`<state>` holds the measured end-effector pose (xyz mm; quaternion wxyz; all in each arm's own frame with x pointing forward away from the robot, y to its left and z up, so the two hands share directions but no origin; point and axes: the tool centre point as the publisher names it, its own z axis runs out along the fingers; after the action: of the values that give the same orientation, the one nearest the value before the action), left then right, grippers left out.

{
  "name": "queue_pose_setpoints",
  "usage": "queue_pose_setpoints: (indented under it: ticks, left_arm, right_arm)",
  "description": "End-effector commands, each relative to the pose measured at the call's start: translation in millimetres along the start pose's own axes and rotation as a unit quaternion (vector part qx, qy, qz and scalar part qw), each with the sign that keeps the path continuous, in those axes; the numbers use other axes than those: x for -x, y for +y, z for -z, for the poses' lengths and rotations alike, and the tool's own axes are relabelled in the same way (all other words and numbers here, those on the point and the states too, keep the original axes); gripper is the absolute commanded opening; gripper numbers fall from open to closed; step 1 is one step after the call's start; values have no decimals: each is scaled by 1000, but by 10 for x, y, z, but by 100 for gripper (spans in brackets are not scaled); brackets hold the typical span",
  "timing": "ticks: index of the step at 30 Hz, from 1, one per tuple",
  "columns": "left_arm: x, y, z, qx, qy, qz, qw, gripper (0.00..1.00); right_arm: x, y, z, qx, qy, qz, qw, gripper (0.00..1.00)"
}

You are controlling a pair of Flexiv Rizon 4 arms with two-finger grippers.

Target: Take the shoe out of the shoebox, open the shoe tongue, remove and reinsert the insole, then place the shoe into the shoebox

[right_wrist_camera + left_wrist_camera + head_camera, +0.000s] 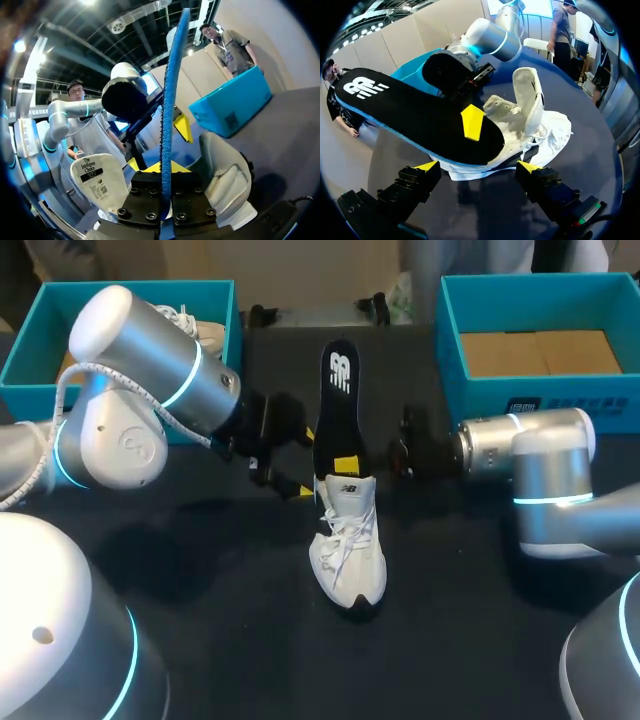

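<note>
Found the white shoe (350, 545) out of its box, standing on the dark table (220, 620) between the left teal box (120, 286) and the right teal box (540, 390), toe toward the robot. Noted the tongue (528, 97) pulled up and forward, leaving the opening exposed. Observed the black insole (335, 410) raised steeply above the shoe, its forward end down at the collar. Cannot tell whether that end sits inside or only at the rim.

Marked as done: taking the shoe out, opening the tongue. Judged the insole step to be in hand, either late in removal or early in reinsertion. Cannot decide which from this moment alone. Listed as outstanding in either case: seating the insole flat inside, then returning the shoe to its box.

Recorded the right gripper (166, 197) clenched on the insole near its forward part, with one yellow pad (472, 122) flat on the upper face. Recorded the left gripper (477, 166) spread wide, grasping nothing, low beside the shoe and apparently not touching it.
</note>
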<state>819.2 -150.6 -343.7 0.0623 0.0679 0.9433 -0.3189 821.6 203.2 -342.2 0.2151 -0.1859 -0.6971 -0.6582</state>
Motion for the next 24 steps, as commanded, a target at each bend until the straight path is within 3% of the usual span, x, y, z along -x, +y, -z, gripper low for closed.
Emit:
queue_pose_setpoints:
  ticks: [1, 8, 13, 18, 24]
  left_arm:
    - [1, -6, -6, 2, 0, 0, 1000, 100]
    - [1, -6, -6, 2, 0, 0, 1000, 100]
    - [1, -6, -6, 2, 0, 0, 1000, 100]
    - [1, -6, -6, 2, 0, 0, 1000, 100]
    - [1, -6, -6, 2, 0, 0, 1000, 100]
  right_arm:
    - [-34, -127, -32, -4, -4, -9, 1000, 0]
    - [-42, -233, -46, -10, -9, -26, 1000, 0]
    - [-58, -144, -21, -7, -15, -13, 1000, 0]
    - [-87, -17, 10, -9, -20, 7, 1000, 24]
    - [-119, 118, 12, -14, -20, 27, 999, 26]
